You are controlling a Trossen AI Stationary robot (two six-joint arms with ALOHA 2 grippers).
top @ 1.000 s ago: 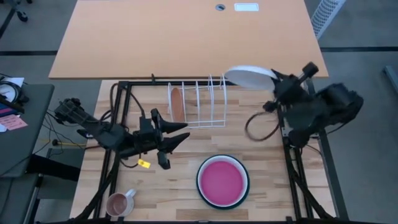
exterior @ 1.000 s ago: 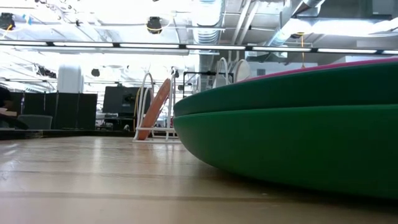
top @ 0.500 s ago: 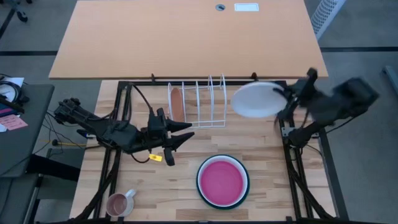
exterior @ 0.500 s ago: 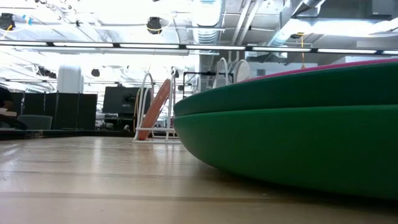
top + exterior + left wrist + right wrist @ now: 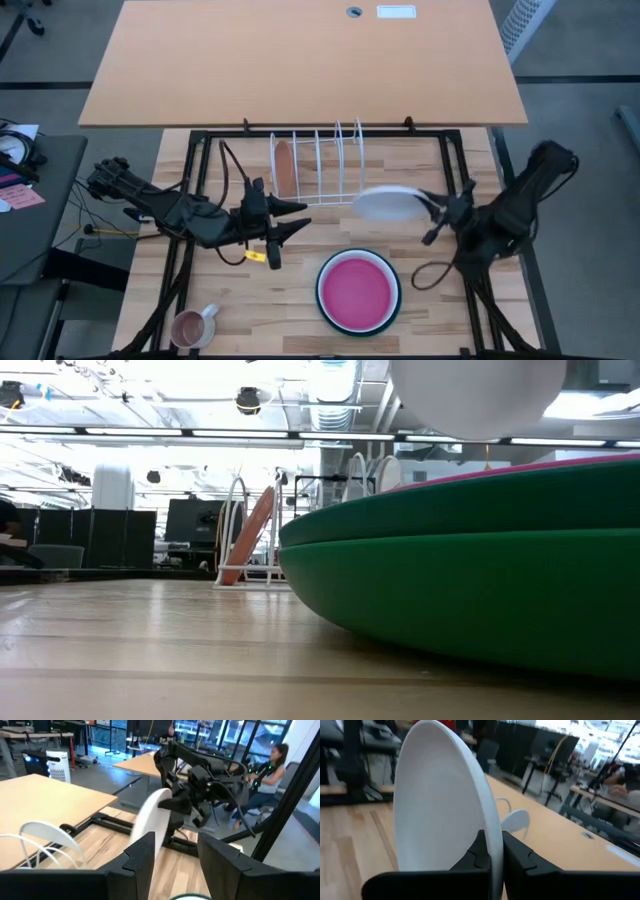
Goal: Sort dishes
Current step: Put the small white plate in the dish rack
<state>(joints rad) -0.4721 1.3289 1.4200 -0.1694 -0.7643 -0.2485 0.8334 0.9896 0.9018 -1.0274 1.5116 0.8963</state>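
The tabletop [image 5: 200, 300] is pale planked wood set in a black frame, with a broad orange-brown desk [image 5: 300, 60] just beyond it at 12 o'clock. Past the tabletop the low view shows an open office with ceiling lights and dark monitors; in the left wrist view a person [image 5: 270, 775] sits at a desk in the room behind.

Toward 12 o'clock on the tabletop stands a white wire rack [image 5: 320, 165] with an orange-brown plate [image 5: 284, 168] on edge in its leftmost slot, its flat faces turned to 3 and 9 o'clock. In the low view that plate [image 5: 250, 530] leans a little.

At 6 o'clock a magenta pink plate [image 5: 358, 290] lies flat, stacked in a dark green plate [image 5: 322, 300]. A small pink mug [image 5: 192, 327] stands at 7 o'clock.

The right claw [image 5: 428, 203], at 3 o'clock of centre, is closed on the rim of a white plate [image 5: 390, 203], pinching it between both fingers. The plate is held in the air, between the rack and the stacked plates, tilted well off level, its broad face stretching toward 9 o'clock from the claw.

The left claw [image 5: 290, 218] hovers at 9 o'clock of centre, its fingers spread apart and holding nothing, pointing toward 3 o'clock.
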